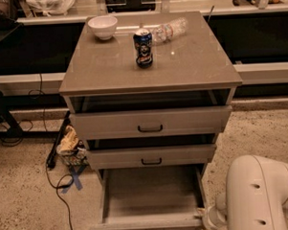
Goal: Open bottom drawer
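A grey-beige cabinet (149, 121) with three drawers stands on the speckled floor, in front of a long dark bench. Its flat surface (190, 67) carries three things near the back. To the lower right, the robot's bulky white arm (262, 193) reaches in beside the cabinet's foot.

The bottom drawer (152, 193) is pulled far out toward me, well past the two above it. Its inner floor is in plain sight, and its front panel lies right at the lower edge of the view. The top drawer (111, 124), the tallest, stands a little way out from the body, with a dark gap showing above its front. The middle drawer (184, 154) is likewise slightly out.

The pincer (207, 219) sits low at the right front corner of the bottom drawer, close against it. It is wide open but mostly hidden by the arm, so I cannot tell whether it holds anything.

On the floor to the left lies a heap of crumpled bags (71, 146), with a black cable (58, 188) trailing past.

On the surface, a white bowl (103, 26) sits at the back left. A clear bottle (169, 29) lies on its side at the back, right of centre. A blue can (143, 48) stands upright just in front of the bottle.

Small black handles mark the top (150, 129) and middle (151, 161) fronts.
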Robot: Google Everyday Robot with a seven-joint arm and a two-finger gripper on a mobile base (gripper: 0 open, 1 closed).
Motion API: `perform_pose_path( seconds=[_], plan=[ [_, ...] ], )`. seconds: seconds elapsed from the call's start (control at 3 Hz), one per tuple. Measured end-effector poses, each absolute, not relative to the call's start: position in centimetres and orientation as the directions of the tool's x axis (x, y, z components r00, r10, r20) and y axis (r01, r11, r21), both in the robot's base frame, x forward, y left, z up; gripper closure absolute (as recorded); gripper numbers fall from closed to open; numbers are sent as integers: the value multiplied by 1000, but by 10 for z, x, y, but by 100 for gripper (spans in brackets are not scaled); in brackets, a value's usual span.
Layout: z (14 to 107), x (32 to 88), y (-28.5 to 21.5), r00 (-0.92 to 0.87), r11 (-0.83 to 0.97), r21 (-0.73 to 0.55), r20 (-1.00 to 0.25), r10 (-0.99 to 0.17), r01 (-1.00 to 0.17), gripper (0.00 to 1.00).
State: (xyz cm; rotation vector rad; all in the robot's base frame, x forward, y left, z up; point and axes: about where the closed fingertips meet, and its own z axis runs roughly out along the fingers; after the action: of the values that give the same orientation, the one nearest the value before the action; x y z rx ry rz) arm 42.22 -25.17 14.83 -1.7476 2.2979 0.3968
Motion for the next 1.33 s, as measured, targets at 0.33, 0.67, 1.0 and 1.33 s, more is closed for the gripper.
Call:
perform_pose_path(
  seconds=[0.33, 0.67, 1.0, 1.33],
  plan=[
    [148, 422, -251, -264, 253, 77, -339, -903, -964, 0],
    [148, 422, -251, -264, 253, 77, -339, -903, -964, 0],
    [148, 422, -250, -264, 253, 77, -339, -903, -964, 0],
    [148, 422, -250, -264, 253, 77, -339, -903, -964, 0]
  ],
)
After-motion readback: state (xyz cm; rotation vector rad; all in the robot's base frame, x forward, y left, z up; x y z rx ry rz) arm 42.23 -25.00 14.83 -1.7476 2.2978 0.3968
